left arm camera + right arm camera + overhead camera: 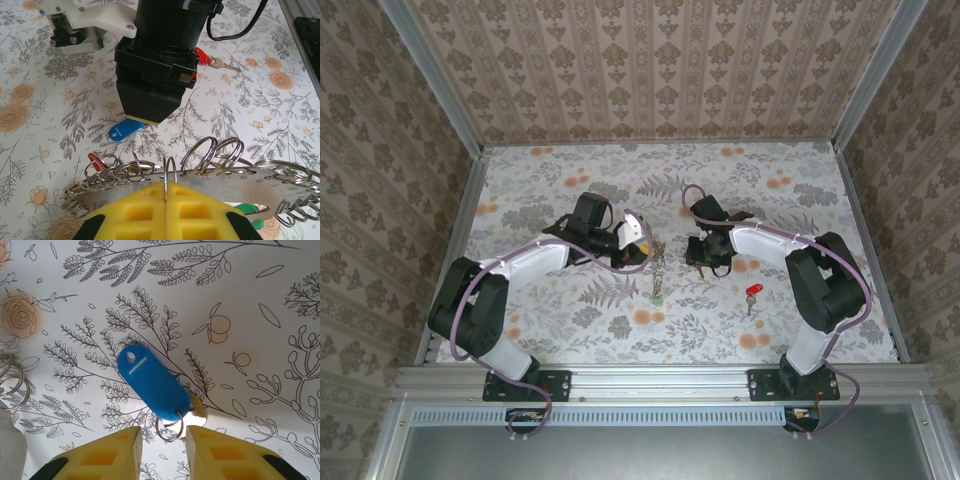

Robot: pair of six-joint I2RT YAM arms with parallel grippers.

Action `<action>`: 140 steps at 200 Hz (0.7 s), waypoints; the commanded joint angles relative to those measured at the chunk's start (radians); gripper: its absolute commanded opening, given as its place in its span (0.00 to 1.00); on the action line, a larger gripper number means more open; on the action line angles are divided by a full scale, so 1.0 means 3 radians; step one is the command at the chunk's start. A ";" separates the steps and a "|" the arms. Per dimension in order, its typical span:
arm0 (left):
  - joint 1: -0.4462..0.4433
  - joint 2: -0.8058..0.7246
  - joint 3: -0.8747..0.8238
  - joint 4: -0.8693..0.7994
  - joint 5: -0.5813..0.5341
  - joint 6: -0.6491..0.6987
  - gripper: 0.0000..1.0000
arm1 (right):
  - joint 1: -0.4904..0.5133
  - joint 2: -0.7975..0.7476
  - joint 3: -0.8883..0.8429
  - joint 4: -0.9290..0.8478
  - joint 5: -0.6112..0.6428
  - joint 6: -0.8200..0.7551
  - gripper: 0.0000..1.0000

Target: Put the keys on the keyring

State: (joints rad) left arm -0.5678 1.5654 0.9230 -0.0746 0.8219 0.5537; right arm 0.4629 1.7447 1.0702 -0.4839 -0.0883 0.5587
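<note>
Step in hand: judged to be picking up the blue key (152, 382) so it can be carried to the keyring (225, 175)
Left gripper (165, 192): jaws pressed fully together; one thin wire loop of the keyring pinched upright in the seam
Right gripper (162, 440): jaws narrowly parted, holding nothing; the blue key's small split ring (170, 427) lies in the gap, just clear of both yellow fingers (100, 457)
Keyring position: mid-table between the two grippers; its free loops fan out around the left gripper's yellow fingers
Other keys: red key (752, 293) lies well apart, by the right arm; a red head and a green head sit at the keyring
Method advised: close squarely on the split ring or the tag's lower end, not the slick tag face; lift without twisting; left jaws should hold the loop steady
Materials: tag smooth, oblong, glossy plastic; rings thin bright wire, springy; metal blade barely showing under the tag; finger pads ribbed yellow plastic
Surface: table cover (260, 315) flat, matt, floral print
</note>
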 commanded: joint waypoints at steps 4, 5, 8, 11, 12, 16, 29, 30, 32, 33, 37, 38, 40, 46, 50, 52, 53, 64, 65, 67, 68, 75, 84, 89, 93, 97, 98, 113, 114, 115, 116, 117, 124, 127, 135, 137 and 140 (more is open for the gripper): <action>0.0026 -0.0102 0.0070 -0.0030 0.0070 0.0075 0.00 | 0.0022 -0.0058 -0.0056 -0.0036 -0.0020 0.0227 0.31; 0.0026 -0.0101 0.0072 -0.0029 0.0072 0.0076 0.00 | 0.0022 -0.0058 -0.0061 -0.0030 -0.0021 0.0238 0.31; 0.0026 -0.0102 0.0070 -0.0028 0.0073 0.0076 0.00 | 0.0023 -0.0058 -0.0071 -0.0013 -0.0029 0.0269 0.31; 0.0026 -0.0099 0.0069 -0.0028 0.0073 0.0077 0.00 | 0.0022 -0.0054 -0.0080 -0.0004 -0.0034 0.0285 0.31; 0.0026 -0.0099 0.0071 -0.0030 0.0075 0.0077 0.00 | 0.0022 -0.0056 -0.0083 -0.0001 -0.0033 0.0293 0.31; 0.0026 -0.0095 0.0069 -0.0024 0.0073 0.0076 0.00 | 0.0022 -0.0056 -0.0090 0.0006 -0.0033 0.0318 0.31; 0.0027 -0.0097 0.0065 -0.0023 0.0081 0.0075 0.00 | 0.0022 -0.0038 -0.0110 0.0018 -0.0002 0.0374 0.31; 0.0027 -0.0096 0.0064 -0.0023 0.0082 0.0076 0.00 | 0.0022 -0.0035 -0.0110 0.0018 0.0001 0.0376 0.31; 0.0029 -0.0095 0.0067 -0.0023 0.0084 0.0077 0.00 | 0.0022 -0.0031 -0.0111 0.0016 0.0006 0.0379 0.31; 0.0030 -0.0097 0.0068 -0.0022 0.0083 0.0077 0.00 | 0.0022 -0.0031 -0.0111 0.0016 0.0006 0.0379 0.31; 0.0027 -0.0095 0.0066 -0.0022 0.0085 0.0077 0.00 | 0.0022 -0.0024 -0.0111 0.0020 0.0017 0.0394 0.31; 0.0029 -0.0095 0.0067 -0.0022 0.0084 0.0077 0.00 | 0.0022 -0.0018 -0.0111 0.0021 0.0018 0.0396 0.31; 0.0031 -0.0095 0.0068 -0.0022 0.0088 0.0077 0.00 | 0.0022 -0.0015 -0.0111 0.0020 0.0018 0.0401 0.31; 0.0029 -0.0098 0.0068 -0.0023 0.0090 0.0076 0.00 | 0.0024 -0.0002 -0.0108 0.0025 0.0018 0.0408 0.31; 0.0031 -0.0095 0.0067 -0.0022 0.0089 0.0074 0.00 | 0.0022 0.0003 -0.0111 0.0026 0.0016 0.0408 0.31; 0.0029 -0.0097 0.0068 -0.0021 0.0089 0.0074 0.00 | 0.0022 0.0007 -0.0106 0.0029 0.0011 0.0412 0.31; 0.0030 -0.0098 0.0068 -0.0022 0.0089 0.0075 0.00 | 0.0022 0.0013 -0.0106 0.0031 0.0010 0.0410 0.31; 0.0031 -0.0102 0.0067 -0.0027 0.0092 0.0076 0.00 | 0.0022 0.0028 -0.0096 0.0038 -0.0002 0.0415 0.31; 0.0031 -0.0103 0.0068 -0.0030 0.0092 0.0074 0.00 | 0.0022 0.0034 -0.0096 0.0041 -0.0002 0.0414 0.30; 0.0031 -0.0104 0.0065 -0.0028 0.0090 0.0076 0.00 | 0.0022 0.0036 -0.0096 0.0043 -0.0006 0.0410 0.31; 0.0032 -0.0102 0.0062 -0.0028 0.0089 0.0074 0.00 | 0.0019 0.0038 -0.0093 0.0043 -0.0007 0.0406 0.30; 0.0030 -0.0106 0.0061 -0.0028 0.0088 0.0076 0.00 | 0.0022 0.0047 -0.0086 0.0062 -0.0026 0.0406 0.30; 0.0032 -0.0109 0.0063 -0.0028 0.0083 0.0077 0.00 | 0.0022 0.0055 -0.0081 0.0077 -0.0038 0.0413 0.29; 0.0032 -0.0106 0.0059 -0.0028 0.0087 0.0077 0.00 | 0.0022 0.0058 -0.0080 0.0088 -0.0038 0.0416 0.29; 0.0032 -0.0107 0.0057 -0.0028 0.0083 0.0073 0.00 | 0.0022 0.0063 -0.0076 0.0093 -0.0046 0.0418 0.29; 0.0032 -0.0106 0.0053 -0.0030 0.0087 0.0073 0.00 | 0.0022 0.0072 -0.0067 0.0090 -0.0051 0.0418 0.29; 0.0032 -0.0105 0.0053 -0.0029 0.0085 0.0075 0.00 | 0.0022 0.0076 -0.0066 0.0090 -0.0052 0.0418 0.29; 0.0032 -0.0109 0.0055 -0.0035 0.0080 0.0076 0.00 | 0.0022 0.0109 -0.0035 0.0067 -0.0053 0.0431 0.28; 0.0032 -0.0112 0.0054 -0.0034 0.0079 0.0077 0.00 | 0.0022 0.0110 -0.0035 0.0065 -0.0053 0.0432 0.28; 0.0032 -0.0113 0.0053 -0.0033 0.0078 0.0077 0.00 | 0.0022 0.0110 -0.0034 0.0067 -0.0053 0.0433 0.28; 0.0032 -0.0114 0.0053 -0.0033 0.0078 0.0077 0.00 | 0.0022 0.0108 -0.0037 0.0068 -0.0053 0.0433 0.28; 0.0032 -0.0115 0.0055 -0.0033 0.0078 0.0077 0.00 | 0.0022 0.0109 -0.0038 0.0068 -0.0053 0.0433 0.28; 0.0032 -0.0118 0.0057 -0.0035 0.0077 0.0077 0.00 | 0.0022 0.0100 -0.0046 0.0088 -0.0054 0.0443 0.28; 0.0032 -0.0118 0.0053 -0.0033 0.0073 0.0077 0.00 | 0.0024 0.0100 -0.0049 0.0090 -0.0055 0.0448 0.28; 0.0032 -0.0121 0.0056 -0.0034 0.0076 0.0079 0.00 | 0.0022 0.0100 -0.0050 0.0094 -0.0053 0.0454 0.28; 0.0032 -0.0123 0.0057 -0.0037 0.0074 0.0080 0.00 | 0.0022 0.0103 -0.0050 0.0088 -0.0053 0.0454 0.28; 0.0032 -0.0120 0.0053 -0.0038 0.0075 0.0082 0.00 | 0.0022 0.0107 -0.0050 0.0087 -0.0053 0.0454 0.28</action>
State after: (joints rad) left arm -0.5667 1.5620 0.9230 -0.0746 0.8219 0.5537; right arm 0.4629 1.7592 1.0473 -0.4667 -0.0898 0.6701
